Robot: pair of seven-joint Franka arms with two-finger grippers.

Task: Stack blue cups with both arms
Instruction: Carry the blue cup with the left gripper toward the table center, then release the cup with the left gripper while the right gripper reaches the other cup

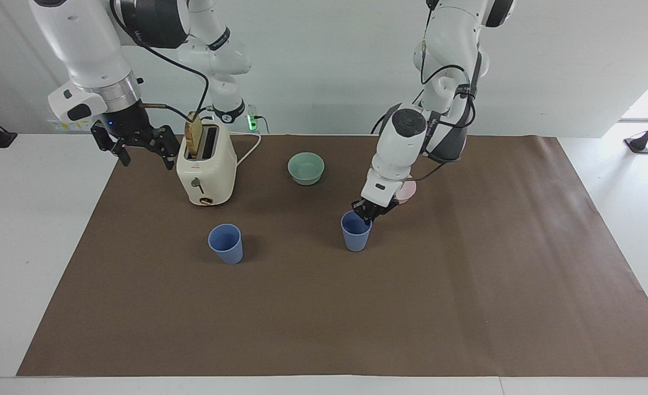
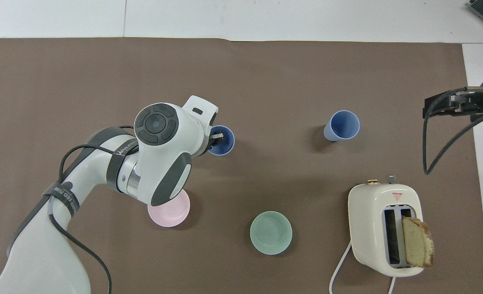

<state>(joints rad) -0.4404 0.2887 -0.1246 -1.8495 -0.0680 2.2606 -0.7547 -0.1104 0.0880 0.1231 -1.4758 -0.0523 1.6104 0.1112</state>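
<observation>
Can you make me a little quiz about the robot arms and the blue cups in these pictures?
1. True or false: the two small matte blue plastic cups are already stacked.
2. Which gripper is at a cup's rim? A) left B) right
3. Fill in: the slice of bread sticks out of the cream ______.

Key:
1. False. The blue cup at the left gripper and the free blue cup stand apart on the brown mat.
2. A. The left gripper is opening to let go of the rim; the right gripper waits beside the toaster.
3. Toaster; see the bread.
</observation>
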